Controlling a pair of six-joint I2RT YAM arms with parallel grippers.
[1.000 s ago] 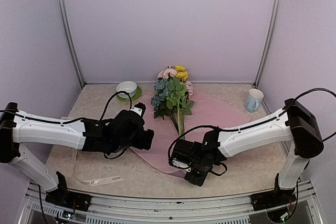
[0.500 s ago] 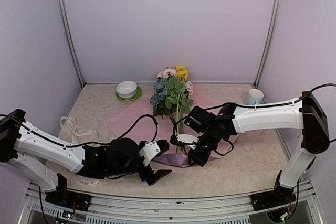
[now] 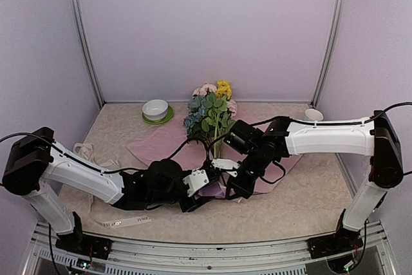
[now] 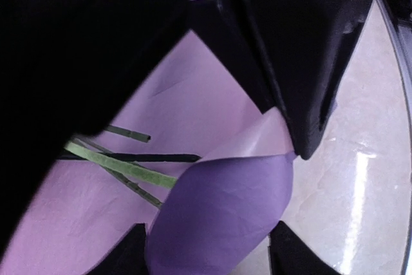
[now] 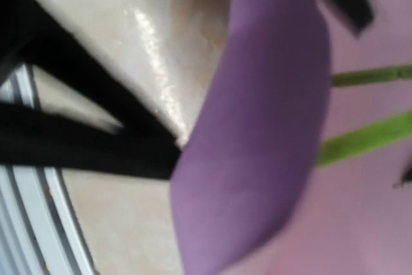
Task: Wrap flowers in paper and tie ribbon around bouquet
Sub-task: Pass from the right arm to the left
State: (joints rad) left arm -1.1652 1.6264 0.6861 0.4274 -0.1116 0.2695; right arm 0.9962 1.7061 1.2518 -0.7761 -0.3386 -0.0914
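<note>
The bunch of blue, pink and yellow fake flowers (image 3: 209,111) is lying on the thin lilac-pink paper sheet (image 3: 154,149), the right gripper (image 3: 233,185) is pinching its near corner up, the left gripper (image 3: 201,188) is hovering spread beside it, so wrapping is only starting and the cream lettered ribbon (image 3: 125,222) left of the paper is waiting untied.

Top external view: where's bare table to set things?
Free: beige tabletop between right arm and near edge; between white bowl on green saucer and left wall. Crowded: centre, left end effector and right end effector at lilac-pink wrapping paper sheet; cream lettered ribbon front-left.
</note>
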